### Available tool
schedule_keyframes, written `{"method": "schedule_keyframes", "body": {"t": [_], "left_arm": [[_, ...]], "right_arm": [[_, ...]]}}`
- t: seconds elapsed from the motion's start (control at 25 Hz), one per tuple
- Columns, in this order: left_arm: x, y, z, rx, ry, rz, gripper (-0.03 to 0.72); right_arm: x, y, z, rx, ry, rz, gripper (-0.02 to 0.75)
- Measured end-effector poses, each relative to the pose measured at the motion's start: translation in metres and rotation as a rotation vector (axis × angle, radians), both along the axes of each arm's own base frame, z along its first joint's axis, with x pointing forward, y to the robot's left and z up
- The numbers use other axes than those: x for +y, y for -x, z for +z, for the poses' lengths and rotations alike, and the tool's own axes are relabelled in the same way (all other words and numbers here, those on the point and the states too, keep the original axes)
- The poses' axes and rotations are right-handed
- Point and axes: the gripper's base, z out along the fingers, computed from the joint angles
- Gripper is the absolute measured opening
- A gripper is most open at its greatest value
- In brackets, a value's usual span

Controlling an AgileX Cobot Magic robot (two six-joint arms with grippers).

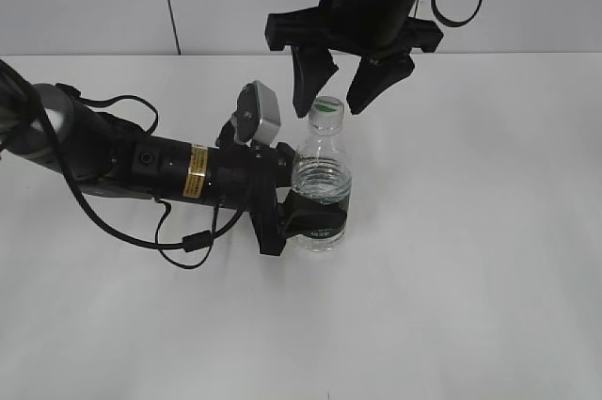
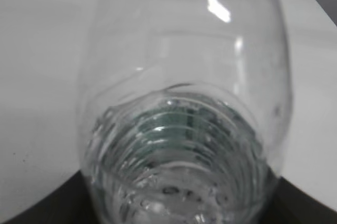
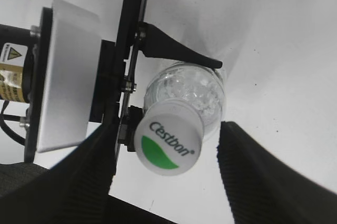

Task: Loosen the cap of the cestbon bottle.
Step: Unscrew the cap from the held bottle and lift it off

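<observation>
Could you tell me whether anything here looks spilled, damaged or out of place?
Nothing stands out: the cestbon bottle stands upright in the left gripper, cap on, no spill visible on the table.

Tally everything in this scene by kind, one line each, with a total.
Clear plastic water bottle: 1
White screw cap: 1
Robot grippers: 2, the left gripper clamped on the bottle's label band, the right gripper open above the cap
White table: 1
Total: 5
</observation>
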Motion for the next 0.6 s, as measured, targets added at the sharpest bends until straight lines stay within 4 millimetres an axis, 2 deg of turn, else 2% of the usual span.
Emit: {"method": "schedule_keyframes", "body": {"t": [0.32,0.4,0.52,0.6], "left_arm": [[0.0000,0.0000,0.0000,0.000,0.000,0.000,0.409],[0.0000,0.0000,0.0000,0.000,0.000,0.000,0.409],[0.0000,0.0000,0.0000,0.000,0.000,0.000,0.409],[0.0000,0.0000,0.0000,0.000,0.000,0.000,0.409]], "right_arm": [[0.0014,-0.0020,-0.0069,0.014,0.009,0.000,0.454],[0.0014,-0.0019,-0.0069,0.014,0.009,0.000,0.410],[0.0014,-0.0019,-0.0069,0.012,0.009,0.005,0.296],[0.0014,-0.0019,-0.0069,0.008,0.010,0.020,0.296]]}}
